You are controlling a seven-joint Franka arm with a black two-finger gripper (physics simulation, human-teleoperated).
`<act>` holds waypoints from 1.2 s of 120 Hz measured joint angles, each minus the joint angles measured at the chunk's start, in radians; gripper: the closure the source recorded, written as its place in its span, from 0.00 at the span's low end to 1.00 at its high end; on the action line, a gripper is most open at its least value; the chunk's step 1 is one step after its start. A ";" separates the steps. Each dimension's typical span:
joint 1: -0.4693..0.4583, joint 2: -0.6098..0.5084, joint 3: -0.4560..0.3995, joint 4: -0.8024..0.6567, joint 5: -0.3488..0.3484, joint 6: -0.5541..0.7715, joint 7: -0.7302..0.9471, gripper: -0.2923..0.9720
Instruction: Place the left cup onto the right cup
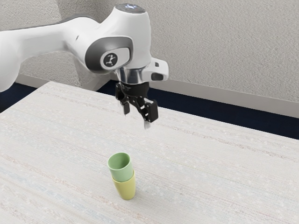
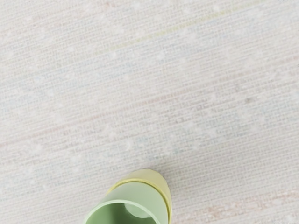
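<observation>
The table [image 1: 224, 158] is seen from beside the arm [image 1: 42, 42], from above at a slant and from some way off, facing the wall [image 1: 224, 42], and from the wrist steeply downward and nearer, the green cup [image 1: 119, 164] nested in the yellow cup [image 1: 125, 187] being shared by both views.

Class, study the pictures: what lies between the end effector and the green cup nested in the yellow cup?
Nothing. In the exterior view the end effector hangs above the green cup with only empty air between them, bare table behind.
</observation>
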 joint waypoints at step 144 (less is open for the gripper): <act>0.440 -0.030 0.091 0.047 0.004 -0.076 0.134 0.23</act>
